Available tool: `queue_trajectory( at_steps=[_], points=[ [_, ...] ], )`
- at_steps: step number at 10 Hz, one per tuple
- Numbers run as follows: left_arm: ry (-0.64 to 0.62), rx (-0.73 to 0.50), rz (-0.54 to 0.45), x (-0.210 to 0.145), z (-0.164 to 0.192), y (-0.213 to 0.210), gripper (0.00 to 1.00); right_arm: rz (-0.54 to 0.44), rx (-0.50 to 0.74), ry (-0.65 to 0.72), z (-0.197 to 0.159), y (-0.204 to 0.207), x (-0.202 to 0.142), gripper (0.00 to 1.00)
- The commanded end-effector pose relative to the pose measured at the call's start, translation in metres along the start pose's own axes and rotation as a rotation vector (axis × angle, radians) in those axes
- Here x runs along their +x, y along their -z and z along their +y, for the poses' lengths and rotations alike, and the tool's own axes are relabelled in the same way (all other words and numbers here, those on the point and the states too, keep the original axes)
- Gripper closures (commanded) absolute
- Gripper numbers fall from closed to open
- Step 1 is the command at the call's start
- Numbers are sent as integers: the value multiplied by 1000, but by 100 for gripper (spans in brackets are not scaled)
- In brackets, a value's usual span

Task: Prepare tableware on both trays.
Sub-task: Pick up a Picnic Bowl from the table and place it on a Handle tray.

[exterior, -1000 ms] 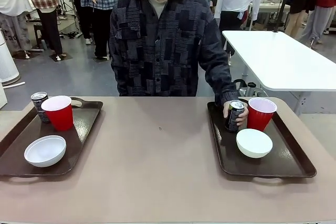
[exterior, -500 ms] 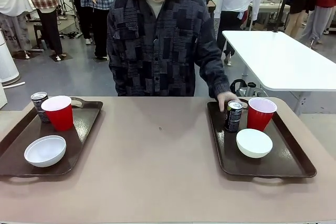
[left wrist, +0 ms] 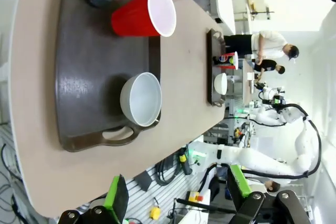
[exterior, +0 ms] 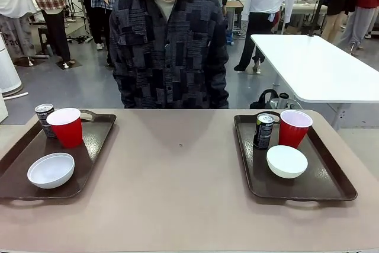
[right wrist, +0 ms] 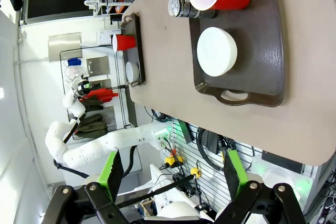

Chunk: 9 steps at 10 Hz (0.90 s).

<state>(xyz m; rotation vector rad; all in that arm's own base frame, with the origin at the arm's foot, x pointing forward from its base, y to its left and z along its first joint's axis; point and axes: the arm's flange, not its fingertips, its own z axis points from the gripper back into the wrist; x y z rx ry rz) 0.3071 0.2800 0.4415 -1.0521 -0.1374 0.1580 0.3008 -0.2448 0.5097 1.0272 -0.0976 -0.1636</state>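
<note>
Person's hand: a second ago it was wrapped around the can (exterior: 263, 130) on the right tray (exterior: 331, 189); half a second ago it was lifting off behind the can's top; now it is gone from the tray and no hand shows above the tabletop (exterior: 177, 194).
Can: now stands free and upright, just beside the red cup (exterior: 294, 128), with nothing touching it.
Person (exterior: 169, 45): has shifted toward picture left and straightened up; the arm that reached to the right tray is drawn back.
</note>
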Motion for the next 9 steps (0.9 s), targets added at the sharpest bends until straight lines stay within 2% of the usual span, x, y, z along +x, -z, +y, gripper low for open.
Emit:
queue_trajectory(
  at_steps=[1, 9],
  points=[
    [2, -8, -8, -3, 2, 1, 0, 8, -6, 10, 2, -1, -2, 0],
    [2, -8, -8, -3, 2, 1, 0, 8, -6, 10, 2, -1, -2, 0]
  ],
)
